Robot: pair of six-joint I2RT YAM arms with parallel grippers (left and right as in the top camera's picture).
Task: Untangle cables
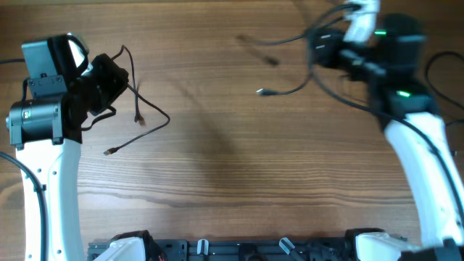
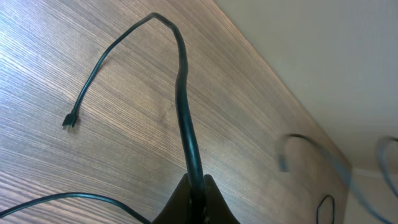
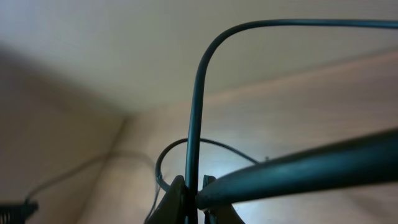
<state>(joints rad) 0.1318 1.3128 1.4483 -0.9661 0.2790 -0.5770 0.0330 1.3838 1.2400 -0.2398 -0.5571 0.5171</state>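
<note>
We hold two black cables [image 1: 148,102] well apart over a wooden table [image 1: 232,181].
Our left claw [image 2: 196,186] clamps shut on the left cable [image 2: 184,106], which runs toward us; our right claw [image 3: 193,186] clamps shut on the right cable [image 3: 194,112], plug pointing left.

The tabletop [image 1: 232,181] is pale brown wood, its grain running across between the two arms, with a faint darker streak near the middle; beside the left tool [image 1: 119,78], on the side facing the other arm, the left cable [image 1: 154,110] trails down onto the wood, one plug end [image 1: 110,151] resting near the tool; out from the right tool [image 1: 317,52], toward the middle, the right cable [image 1: 293,90] curves over the surface to a small plug [image 1: 261,91]; whether a blurred strand [image 1: 254,42] near that tool touches the wood cannot be told.
</note>
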